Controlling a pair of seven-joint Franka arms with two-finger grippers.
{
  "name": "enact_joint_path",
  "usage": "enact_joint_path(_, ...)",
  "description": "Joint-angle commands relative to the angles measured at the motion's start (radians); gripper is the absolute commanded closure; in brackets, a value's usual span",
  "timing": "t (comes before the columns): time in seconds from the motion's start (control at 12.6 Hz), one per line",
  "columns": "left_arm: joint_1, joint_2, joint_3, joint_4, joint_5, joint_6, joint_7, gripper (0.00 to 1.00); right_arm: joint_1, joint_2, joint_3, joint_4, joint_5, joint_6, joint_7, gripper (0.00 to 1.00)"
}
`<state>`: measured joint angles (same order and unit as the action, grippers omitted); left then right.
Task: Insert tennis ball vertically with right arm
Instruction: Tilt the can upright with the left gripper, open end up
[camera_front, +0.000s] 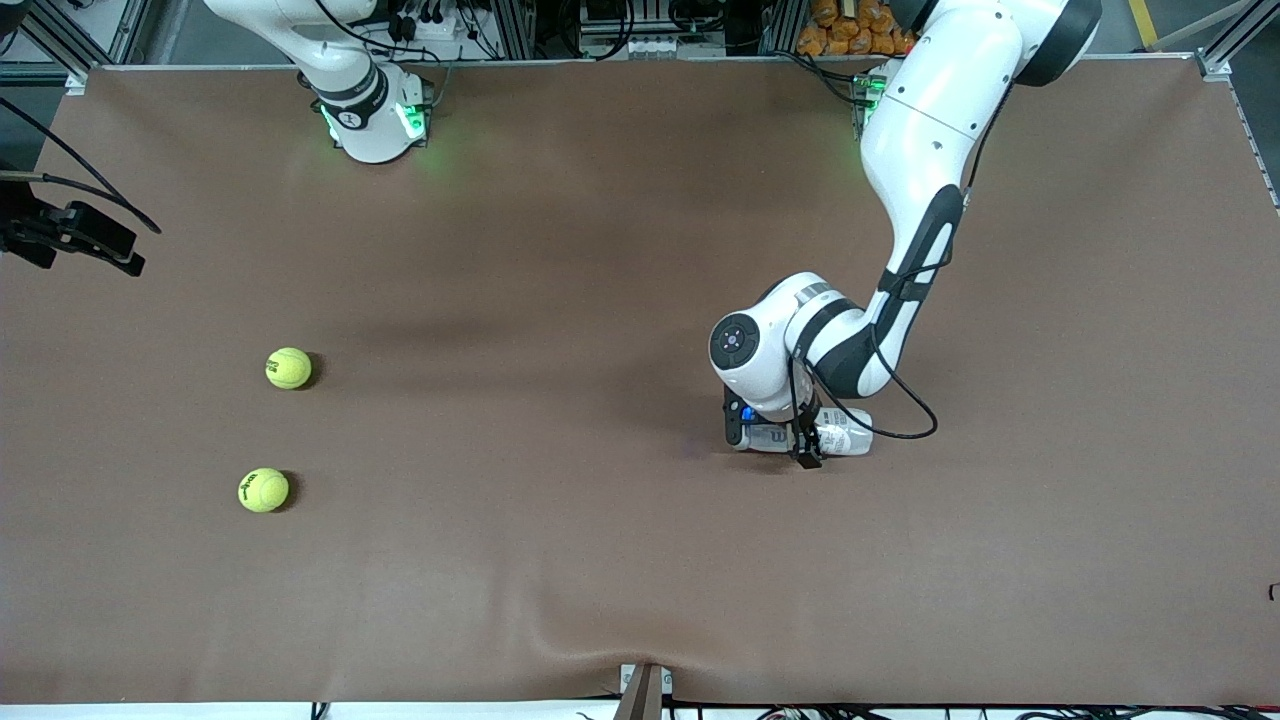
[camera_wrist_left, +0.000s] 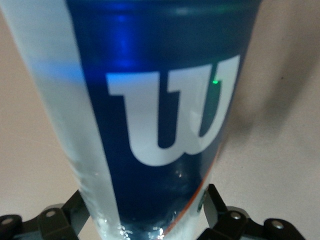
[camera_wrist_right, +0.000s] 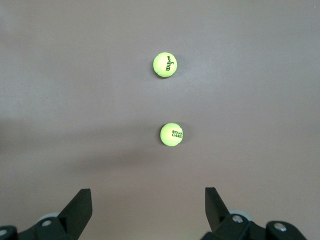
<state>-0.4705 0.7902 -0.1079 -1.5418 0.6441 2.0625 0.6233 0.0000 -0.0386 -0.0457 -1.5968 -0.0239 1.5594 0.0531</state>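
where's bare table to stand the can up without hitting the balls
Bare table runs between the tennis balls and the lying ball can, and nearer the front camera along the table edge. It is crowded only at the can, where the left end effector straddles it.

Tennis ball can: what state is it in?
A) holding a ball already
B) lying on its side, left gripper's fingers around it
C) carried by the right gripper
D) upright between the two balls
B: the tennis ball can lies flat on the table with the left gripper straddling it.
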Motion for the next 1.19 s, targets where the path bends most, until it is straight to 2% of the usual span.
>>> enact_joint_path(0.0,-0.013,0.017,0.008,0.029,0.023,-0.022,-0.010,0.13,0.003,-0.003,0.003,-0.005,-0.013,-0.004,0.014,0.00)
enact_joint_path(0.55,-0.014,0.012,0.008,0.029,0.022,-0.022,-0.010,0.27,0.005,-0.003,0.003,-0.005,-0.013,-0.004,0.013,0.00)
enact_joint_path(1.11,-0.014,-0.017,-0.009,0.046,0.006,-0.022,-0.013,0.24,0.005,-0.001,0.003,-0.005,-0.013,-0.004,0.013,0.00)
